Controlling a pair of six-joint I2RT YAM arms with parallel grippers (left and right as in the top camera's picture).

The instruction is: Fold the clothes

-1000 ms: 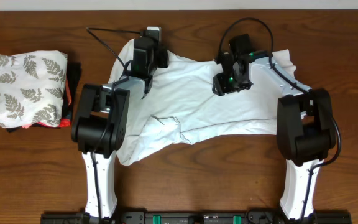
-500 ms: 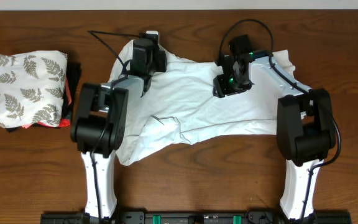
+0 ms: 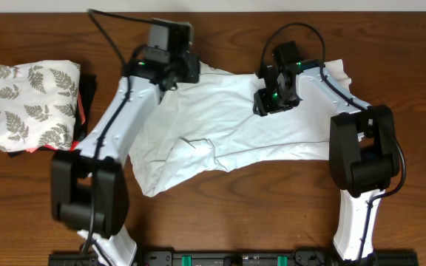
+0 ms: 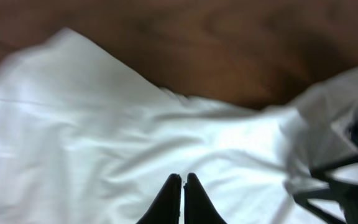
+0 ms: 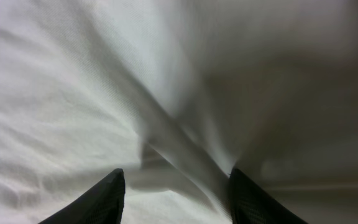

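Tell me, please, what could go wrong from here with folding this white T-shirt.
1. The left pincer is shut, with no cloth plainly between its tips; it may lift away without the T-shirt.
2. The right pincer stands open astride a raised ridge of cloth; closing there may catch a bunch, not a clean edge.
3. The near edge is rumpled, so a fold could set creases in.
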